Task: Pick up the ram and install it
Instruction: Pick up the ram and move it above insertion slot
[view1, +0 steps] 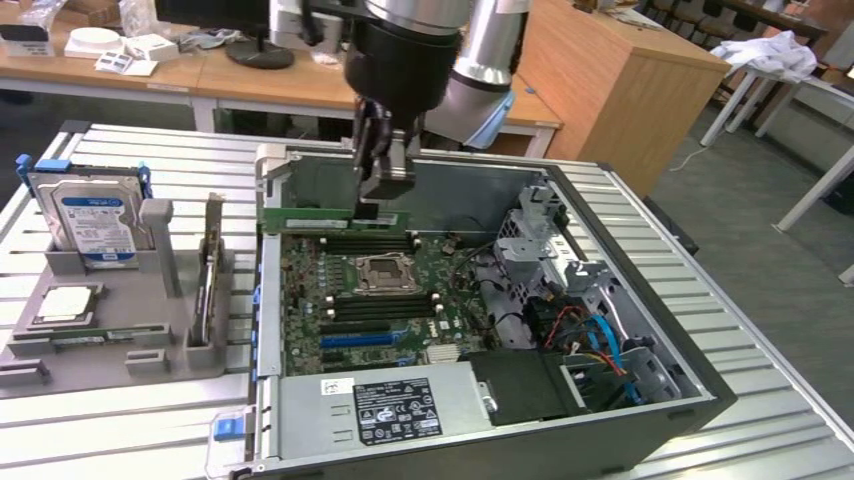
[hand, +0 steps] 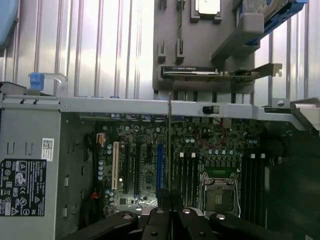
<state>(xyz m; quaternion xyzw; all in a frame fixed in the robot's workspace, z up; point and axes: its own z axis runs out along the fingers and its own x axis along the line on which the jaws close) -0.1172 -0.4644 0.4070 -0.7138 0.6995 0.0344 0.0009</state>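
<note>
The ram (view1: 320, 218) is a long green stick held level on its edge over the far end of the motherboard (view1: 314, 300). My gripper (view1: 380, 190) is shut on its end toward the exterior view's right. It is still well above the black memory slots (view1: 363, 243) beside the CPU socket (view1: 384, 270) and does not touch them. In the wrist view the ram (hand: 170, 150) shows edge-on as a thin line running out from my gripper (hand: 170, 197), between the blue slot (hand: 160, 165) and the memory slots (hand: 187, 170).
The open computer case (view1: 641, 300) lies on a ribbed metal table, with a power supply (view1: 387, 405) at its near end and cables (view1: 594, 335) at the exterior view's right. A grey fixture (view1: 107, 340) beside it holds a hard drive (view1: 94, 215) and an upright card (view1: 211, 270).
</note>
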